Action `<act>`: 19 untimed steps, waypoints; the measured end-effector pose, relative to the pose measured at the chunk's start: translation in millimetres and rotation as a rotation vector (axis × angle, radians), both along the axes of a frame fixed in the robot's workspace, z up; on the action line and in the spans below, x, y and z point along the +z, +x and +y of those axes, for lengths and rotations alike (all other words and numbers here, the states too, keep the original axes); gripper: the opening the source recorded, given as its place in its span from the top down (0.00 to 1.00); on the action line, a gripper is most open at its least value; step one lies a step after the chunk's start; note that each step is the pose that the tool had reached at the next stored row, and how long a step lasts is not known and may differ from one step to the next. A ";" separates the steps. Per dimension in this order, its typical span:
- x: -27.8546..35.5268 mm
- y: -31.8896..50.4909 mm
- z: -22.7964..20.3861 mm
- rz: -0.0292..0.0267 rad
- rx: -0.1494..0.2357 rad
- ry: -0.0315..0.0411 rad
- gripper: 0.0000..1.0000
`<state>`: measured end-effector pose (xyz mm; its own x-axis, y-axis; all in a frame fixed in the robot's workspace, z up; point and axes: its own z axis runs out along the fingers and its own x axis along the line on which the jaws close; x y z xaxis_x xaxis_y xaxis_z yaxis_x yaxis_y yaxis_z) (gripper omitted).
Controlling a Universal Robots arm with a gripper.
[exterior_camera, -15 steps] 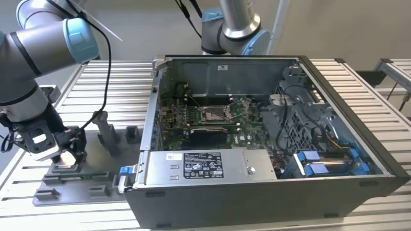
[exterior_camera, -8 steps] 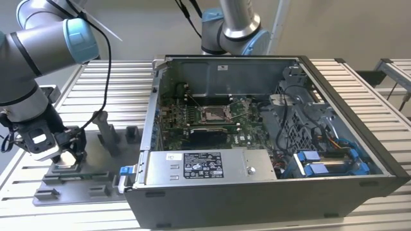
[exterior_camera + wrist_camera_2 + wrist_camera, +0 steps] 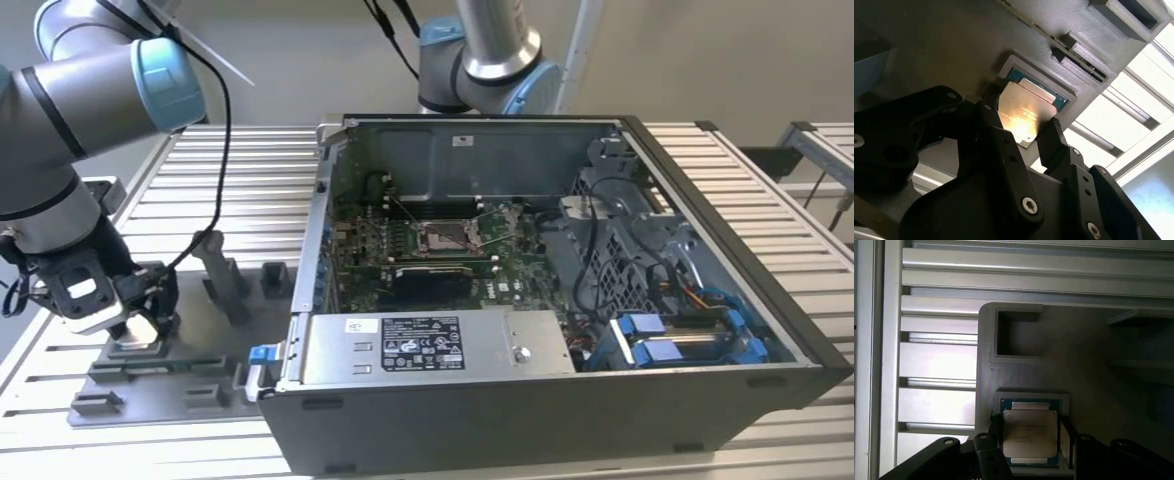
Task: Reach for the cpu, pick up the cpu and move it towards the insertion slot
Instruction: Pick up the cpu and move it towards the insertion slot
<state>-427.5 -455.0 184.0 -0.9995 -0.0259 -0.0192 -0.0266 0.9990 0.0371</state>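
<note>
The cpu (image 3: 1030, 432), a pale silvery square on a green backing, lies flat in a shallow square pocket of the grey fixture (image 3: 1019, 375), seen here in the first wrist view. The gripper (image 3: 1030, 439) is down over it, and its black fingers (image 3: 1053, 132) stand on two opposite edges of the plate. In the second wrist view they look closed against those edges, so the tool appears to be grasping the cpu. The plate looks seated in its pocket, not lifted.

In the exterior view, the gripper (image 3: 134, 325) hangs from the arm (image 3: 54, 130) over the fixture at the exterior view's left. The fixture rests on the slatted metal table (image 3: 240, 160). The insertion slot (image 3: 443, 236), a shiny-framed socket on the green board, sits well apart inside the open computer case (image 3: 534, 420).

The step in hand is judged to be the pick-up. Done well, it calls for an even squeeze on the edges alone, with the plate kept level and square between the jaws. A straight rise out of the pocket would keep a corner from catching on the surrounding lip. A skewed or one-sided hold risks tilting the thin plate or letting it slip.
</note>
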 end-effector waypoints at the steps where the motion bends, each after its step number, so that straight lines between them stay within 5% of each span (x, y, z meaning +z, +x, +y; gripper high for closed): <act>1: 0.0 0.0 0.0 0.0000 0.000 0.0000 1.00; 4: 2.6 0.0 0.1 0.0004 0.000 0.0004 1.00; 11: 22.3 0.0 0.0 0.0026 0.000 0.0001 1.00; 19: 56.4 0.0 0.0 0.0035 0.000 0.0000 1.00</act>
<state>-427.5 -455.0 240.4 -0.9995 -0.0259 -0.0158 -0.0265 0.9990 0.0371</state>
